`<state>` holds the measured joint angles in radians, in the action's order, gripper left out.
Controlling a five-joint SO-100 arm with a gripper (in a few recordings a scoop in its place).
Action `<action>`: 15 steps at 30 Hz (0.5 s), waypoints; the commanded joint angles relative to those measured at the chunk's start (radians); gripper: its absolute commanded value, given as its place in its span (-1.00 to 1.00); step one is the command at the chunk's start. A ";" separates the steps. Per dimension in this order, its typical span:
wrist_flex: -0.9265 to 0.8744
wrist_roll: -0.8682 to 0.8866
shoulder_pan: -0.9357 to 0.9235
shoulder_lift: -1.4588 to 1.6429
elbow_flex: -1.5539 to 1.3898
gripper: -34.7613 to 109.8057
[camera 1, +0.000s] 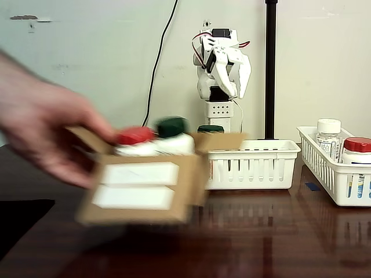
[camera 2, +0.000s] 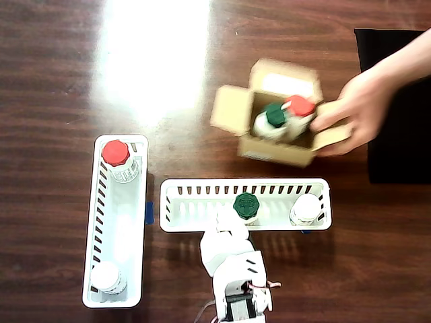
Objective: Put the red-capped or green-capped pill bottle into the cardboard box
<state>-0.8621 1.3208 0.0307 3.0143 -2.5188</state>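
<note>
The cardboard box [camera 1: 139, 191] is motion-blurred, and a person's hand [camera 1: 40, 127] grips it at its left side. Its flaps are open; a red-capped bottle [camera 1: 134, 135] and a green-capped bottle [camera 1: 171, 126] stand inside. From above, the box [camera 2: 279, 151] sits tilted with the red cap [camera 2: 300, 105] and green cap [camera 2: 275, 114] side by side, the hand [camera 2: 357, 114] on its right flap. My white gripper [camera 1: 238, 94] hangs folded at the back, fingers down, shut and holding nothing. In the overhead view the gripper [camera 2: 225, 222] is at the near rim of the long basket.
A white slotted basket [camera 2: 202, 202] in front of my arm holds a green-capped bottle [camera 2: 246, 204] and a white-capped one [camera 2: 306, 208]. A second basket [camera 2: 138, 222] holds a red-capped bottle [camera 2: 116, 153] and a white-capped one [camera 2: 106, 276]. A black mat [camera 2: 397, 81] lies under the person's arm.
</note>
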 commanded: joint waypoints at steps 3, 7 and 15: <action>-0.097 0.011 0.046 0.158 -0.066 -0.52; -0.175 0.012 0.066 0.305 -0.164 -0.53; -0.201 -0.002 0.074 0.419 -0.341 -0.53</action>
<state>-1.0630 1.3116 0.0936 3.3471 -2.8271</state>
